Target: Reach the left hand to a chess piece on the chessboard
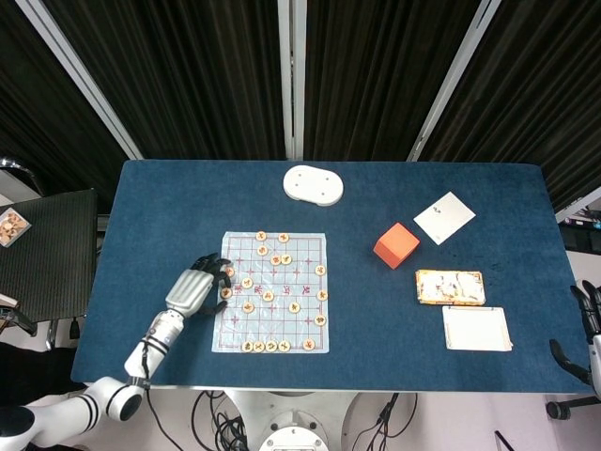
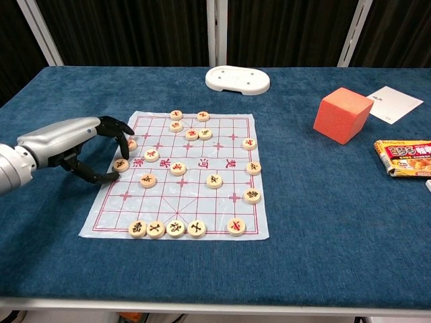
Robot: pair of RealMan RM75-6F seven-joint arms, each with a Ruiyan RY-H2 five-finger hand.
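A paper chessboard (image 1: 277,324) (image 2: 202,195) lies on the blue table with several round wooden pieces on it. My left hand (image 1: 192,289) (image 2: 81,142) is down at the board's left edge, fingers spread and curved, holding nothing. Its fingertips (image 2: 124,138) reach over one edge piece (image 2: 130,144). Its thumb lies just in front of another edge piece (image 2: 121,163) (image 1: 225,292); whether it touches is unclear. My right hand (image 1: 591,324) shows only as dark fingers at the far right edge of the head view.
A white oval tray (image 1: 314,184) (image 2: 238,79) sits behind the board. To the right are an orange cube (image 1: 396,245) (image 2: 343,114), a white sheet (image 1: 444,217) (image 2: 396,104), a snack pack (image 1: 450,287) (image 2: 404,158) and a white box (image 1: 477,328).
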